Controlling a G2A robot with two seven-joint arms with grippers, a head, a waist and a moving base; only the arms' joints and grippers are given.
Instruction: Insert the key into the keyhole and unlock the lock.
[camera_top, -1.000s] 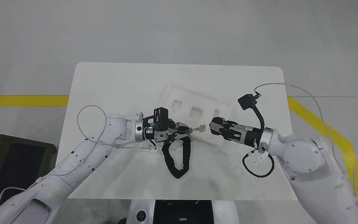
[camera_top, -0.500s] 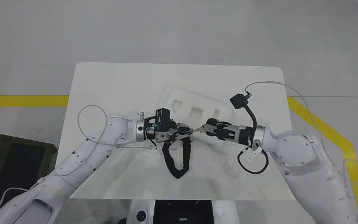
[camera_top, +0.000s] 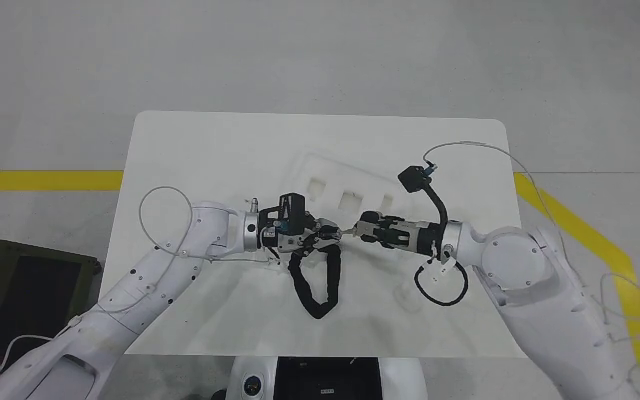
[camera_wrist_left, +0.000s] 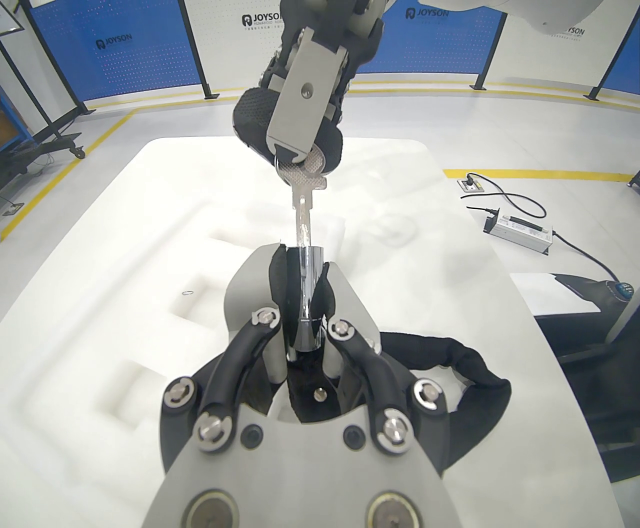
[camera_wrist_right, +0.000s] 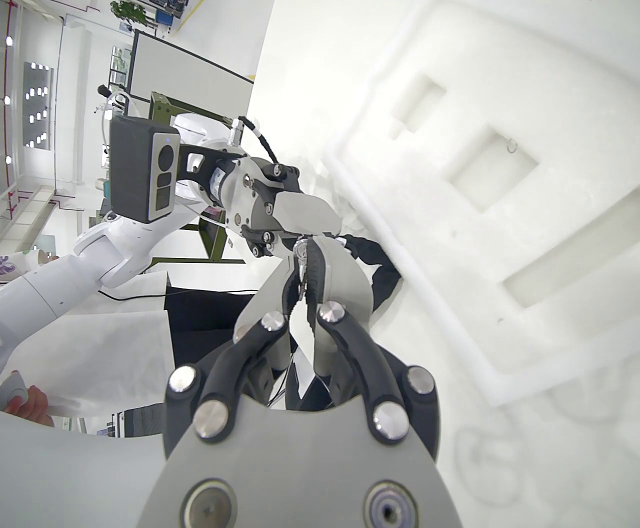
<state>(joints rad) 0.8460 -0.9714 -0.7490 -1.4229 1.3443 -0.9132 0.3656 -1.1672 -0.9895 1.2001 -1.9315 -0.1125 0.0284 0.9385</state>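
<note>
Silver key (camera_wrist_left: 303, 200): held by its textured bow in the right gripper (camera_wrist_left: 296, 159), whose padded jaws are clamped on the bow. The blade points straight at the chrome lock cylinder (camera_wrist_left: 306, 300). Its tip meets the cylinder's end face, but how far it sits inside the keyhole cannot be told. Key and cylinder lie on one line.

Lock cylinder: gripped across its body by the left gripper (camera_wrist_left: 300, 265), jaws clenched on the chrome barrel. The keyhole end stands clear of the fingertips and faces the right gripper. A black fabric-sleeved cable (camera_top: 318, 285) runs from the cylinder's other end and drops in a loop onto the white table (camera_top: 200, 150), on the robot's side of the grippers.

Position: in the top view the two grippers face each other tip to tip above the middle of the table. The left arm comes in from the left, the right arm from the right, and the key lies between them. The assembly is held over the near edge of a white foam tray (camera_top: 330, 165) that lies on the table. The tray has three rectangular recesses in a row, and a small wire ring (camera_wrist_left: 188, 292) lies in one of them.
</note>
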